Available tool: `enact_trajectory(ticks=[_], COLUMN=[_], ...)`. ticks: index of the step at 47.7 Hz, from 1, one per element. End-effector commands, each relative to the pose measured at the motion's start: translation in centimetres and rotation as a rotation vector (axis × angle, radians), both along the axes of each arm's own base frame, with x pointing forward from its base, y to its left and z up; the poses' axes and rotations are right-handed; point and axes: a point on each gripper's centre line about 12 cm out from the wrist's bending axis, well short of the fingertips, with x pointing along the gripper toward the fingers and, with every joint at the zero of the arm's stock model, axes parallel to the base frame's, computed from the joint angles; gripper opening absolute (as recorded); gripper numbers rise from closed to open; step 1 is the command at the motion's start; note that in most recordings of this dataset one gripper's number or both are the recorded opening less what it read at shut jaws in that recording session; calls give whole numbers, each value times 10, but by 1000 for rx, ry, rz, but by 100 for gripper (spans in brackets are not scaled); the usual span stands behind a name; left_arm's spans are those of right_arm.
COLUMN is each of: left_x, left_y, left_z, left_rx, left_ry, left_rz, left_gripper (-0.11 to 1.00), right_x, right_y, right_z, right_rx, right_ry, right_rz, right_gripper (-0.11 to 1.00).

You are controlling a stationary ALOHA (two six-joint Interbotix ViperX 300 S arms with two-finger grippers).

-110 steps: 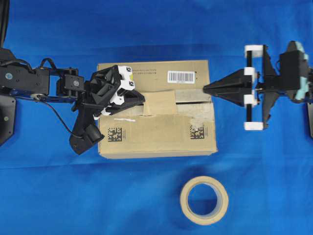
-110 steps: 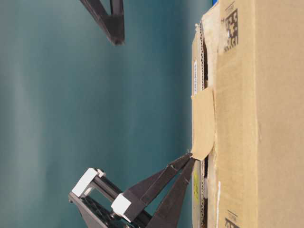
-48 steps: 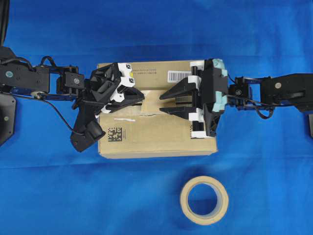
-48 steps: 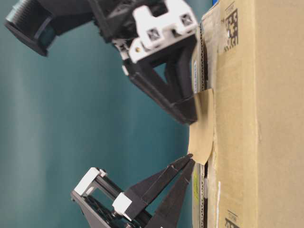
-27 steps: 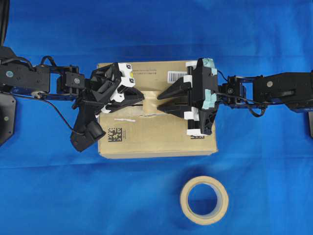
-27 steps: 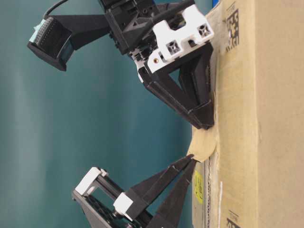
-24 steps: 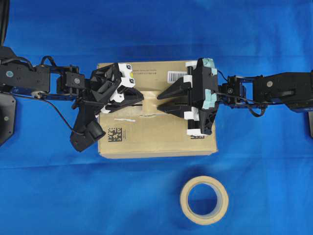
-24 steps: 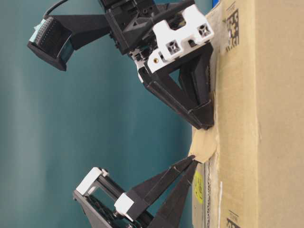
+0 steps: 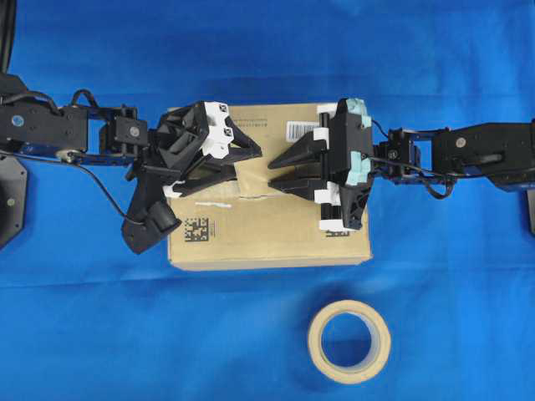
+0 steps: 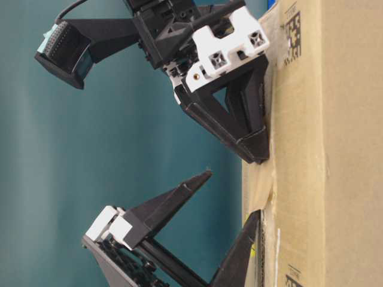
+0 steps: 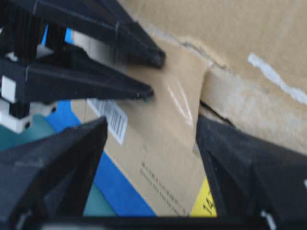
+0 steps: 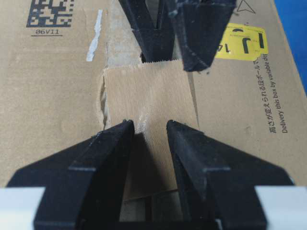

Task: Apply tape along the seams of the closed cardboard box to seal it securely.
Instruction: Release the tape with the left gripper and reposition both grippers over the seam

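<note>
Cardboard box [image 9: 267, 225]: matt brown corrugated board, its top face scuffed along the seams [image 12: 111, 52], where pale ragged paper remnants cling. Tape [image 12: 148, 103]: tan, finely ribbed, with a faint sheen. Left gripper [image 9: 251, 164] and right gripper [image 9: 280, 170]: matt black plastic, apparently, with white plastic blocks. Table cover [image 9: 125, 334]: blue, likely cloth.

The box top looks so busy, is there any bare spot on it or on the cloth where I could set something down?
Crowded: both claws, left claw and right claw, meet over the tape mid-box. Free: the cardboard box front strip, and blue cloth left of the tape roll.
</note>
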Motion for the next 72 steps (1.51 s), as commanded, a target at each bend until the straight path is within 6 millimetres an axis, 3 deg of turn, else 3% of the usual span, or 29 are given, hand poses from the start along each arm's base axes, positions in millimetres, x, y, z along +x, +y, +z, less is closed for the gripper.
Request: enact_trajectory(ticks=[1, 19, 46, 60, 72], left_x=[6, 8, 1, -10, -21], left_y=[4, 8, 8, 3, -3], left_z=[12, 16, 26, 46, 61], left_rx=[7, -3, -15, -116, -457], left_ry=[-24, 127, 140, -52, -264], left_rz=[5, 8, 17, 86, 252], left_gripper=[69, 68, 67, 67, 66], right_x=[4, 3, 0, -16, -26], right_y=[-1, -1, -1, 0, -9], right_z=[9, 7, 8, 50, 76], right_rx=[0, 1, 1, -22, -32], right_ry=[-25, -3, -3, -111, -224], right_rz=[-4, -4, -2, 7, -21], right_gripper=[46, 46, 46, 46, 45])
